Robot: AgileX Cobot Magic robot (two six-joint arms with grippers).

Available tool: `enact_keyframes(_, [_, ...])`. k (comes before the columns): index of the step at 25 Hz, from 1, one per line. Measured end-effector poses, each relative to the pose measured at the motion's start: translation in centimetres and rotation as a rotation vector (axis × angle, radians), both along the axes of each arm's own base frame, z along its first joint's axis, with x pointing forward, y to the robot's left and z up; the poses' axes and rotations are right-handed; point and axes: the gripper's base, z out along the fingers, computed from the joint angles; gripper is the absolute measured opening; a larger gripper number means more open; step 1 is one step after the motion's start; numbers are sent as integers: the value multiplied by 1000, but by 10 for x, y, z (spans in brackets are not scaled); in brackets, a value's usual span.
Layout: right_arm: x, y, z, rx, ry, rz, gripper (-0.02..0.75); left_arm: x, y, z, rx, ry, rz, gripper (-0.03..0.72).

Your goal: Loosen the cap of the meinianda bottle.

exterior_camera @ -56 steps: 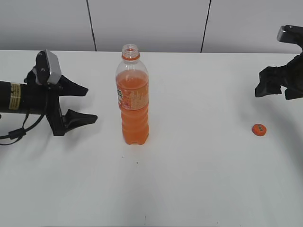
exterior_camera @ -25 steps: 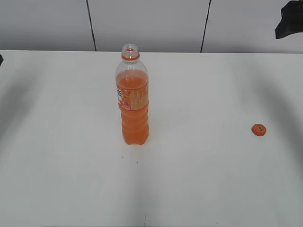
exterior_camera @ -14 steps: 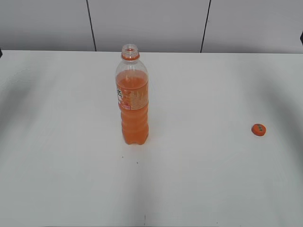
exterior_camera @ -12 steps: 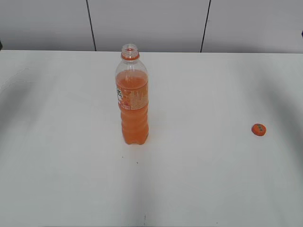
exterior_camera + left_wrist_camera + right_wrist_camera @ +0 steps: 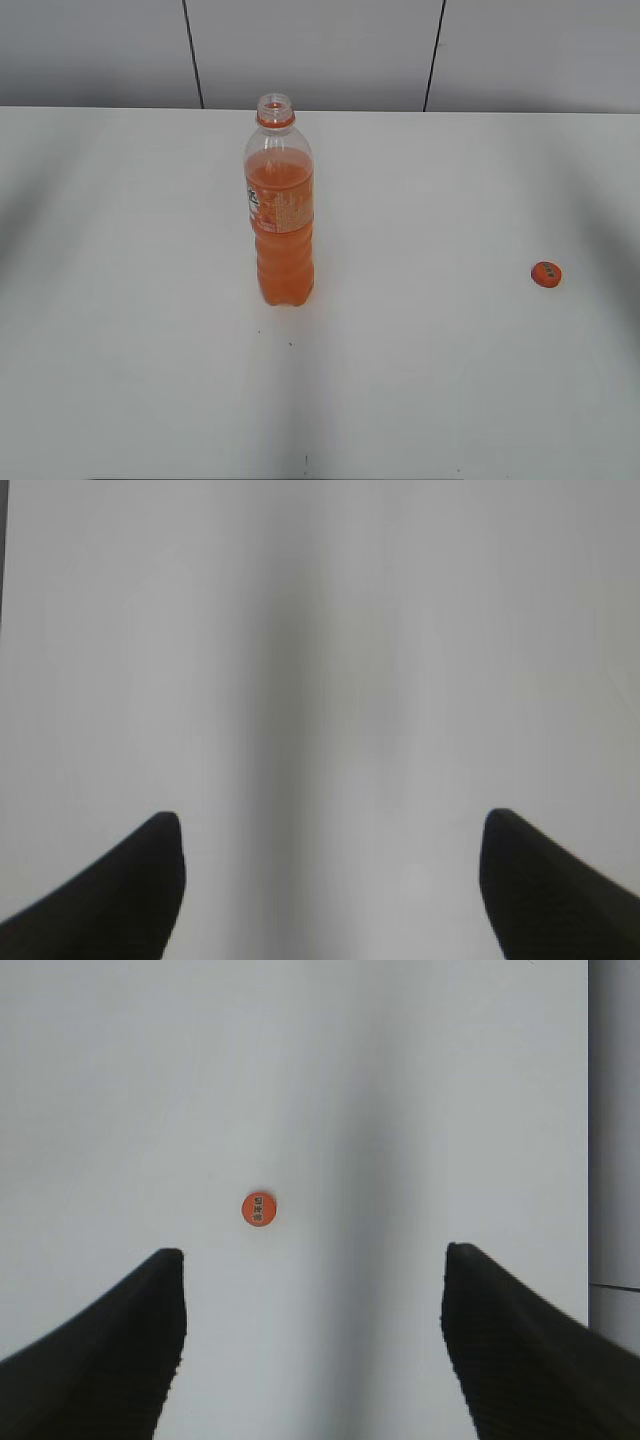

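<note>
We are seeing both grippers, left and right, spread open, tips only. The meinianda bottle label is unreadable; the cap is lying well right of it.

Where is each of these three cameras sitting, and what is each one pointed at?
Exterior view: in front of the table, looking down at a slant on the meinianda bottle and the cap; no robot part shows.
Left wrist view: on the left arm, looking at bare table past the open left gripper.
Right wrist view: on the right arm, looking down past the open right gripper.
Shared: the cap, in the exterior and right wrist views.
</note>
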Motion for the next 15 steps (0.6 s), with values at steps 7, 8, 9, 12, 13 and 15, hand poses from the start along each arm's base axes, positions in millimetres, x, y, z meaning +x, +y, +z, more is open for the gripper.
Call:
enact_keyframes(7, [-51, 0, -6, 10, 1, 1, 595, -43, -6, 41, -69, -152, -13, 552])
enact_keyframes(8, [-59, 0, -7, 11, 1, 1, 595, -48, -6, 45, -72, -169, -15, 552])
enact_keyframes(9, [-66, 0, -12, 12, 11, 1, 595, -53, -6, 48, -74, -183, -15, 552])
enact_keyframes(12, [-88, -1, -22, 14, 24, 2, 595, -69, -6, 47, -74, -192, -16, 552])
enact_keyframes(13, [-95, -1, -25, 14, 25, 2, 595, -74, -6, 44, -73, -185, -15, 552])
enact_keyframes(15, [-109, -1, -30, 14, 21, 2, 595, -84, -6, 34, -72, -161, -14, 552])
